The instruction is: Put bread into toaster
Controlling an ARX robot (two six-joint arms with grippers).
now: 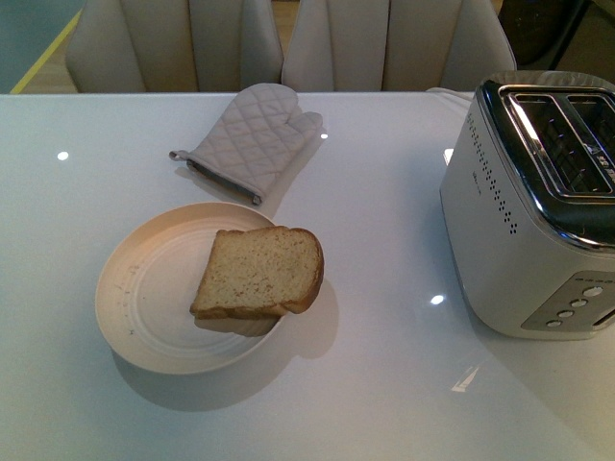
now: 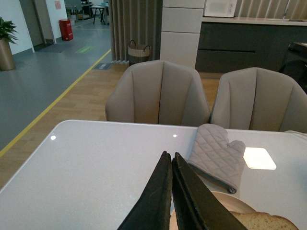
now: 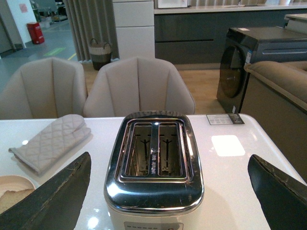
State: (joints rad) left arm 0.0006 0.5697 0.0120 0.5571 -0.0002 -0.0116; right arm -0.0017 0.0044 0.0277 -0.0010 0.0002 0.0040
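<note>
The table is white and glossy. Its far edge runs just in front of two chairs.

1. Bread: it lies flat on the right half of a cream plate. Its crusted end overhangs the plate's right rim.
2. Toaster: it stands at the right side of the table, well apart from the plate. Both slots are open at the top and nothing stands over them. The front view cuts off its right side.
3. Clearance: bare table lies between the plate and the toaster. More bare surface runs along the near edge.
4. Mitt: a grey quilted mitt lies beyond the plate, near the far edge, apart from the plate rim.
5. Left gripper: its dark fingers are pressed together with nothing between them. It is held level, short of the plate on the near side.
6. Right gripper: its fingers are spread wide apart and hold nothing. The toaster shows between them in the wrist view (neither finger touches it).

Markings: small print sits on the toaster's side, on the strip between the slots and beside the front buttons. None of it is legible. A dark card lies on the table behind the toaster, and its text is too small to read.
</note>
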